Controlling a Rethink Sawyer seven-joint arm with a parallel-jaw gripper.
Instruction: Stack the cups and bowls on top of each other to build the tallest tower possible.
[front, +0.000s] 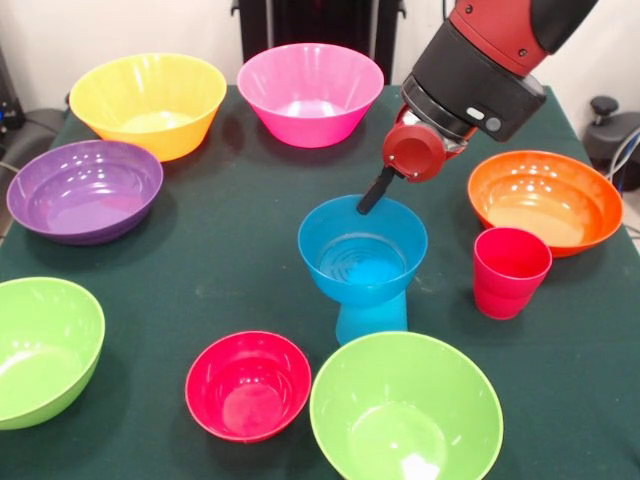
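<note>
Reaching down from the picture's top right, the red and black arm (490, 60) carried its gripper (372, 198) to the far rim of the small glossy blue plastic bowl (362, 247). Only one dark finger (376, 190) showed, slanting down from a round red disc (416, 152) to that rim, so I could not tell whether the fingers were wide, narrow or pinching the rim.

Directly under the finger, the blue bowl sat upright on top of the light blue plastic tumbler (371, 315), which stood mouth-down on the dark green tablecloth (220, 260); together they made the only tower.

Just to the right of the finger and nearer the camera stood the red-pink tapered plastic cup (510, 271), upright and apart from the stack. Beyond it lay the orange plastic bowl (544, 200).

Behind the finger sat the large pink bowl (310, 92), and further left the yellow-orange bowl (148, 103) and the purple bowl (84, 189).

Nearest the camera, below the stack, lay the small red bowl (248, 385), with a lime green bowl (405, 410) just beside it and another lime green bowl at the left edge (45, 350).
</note>
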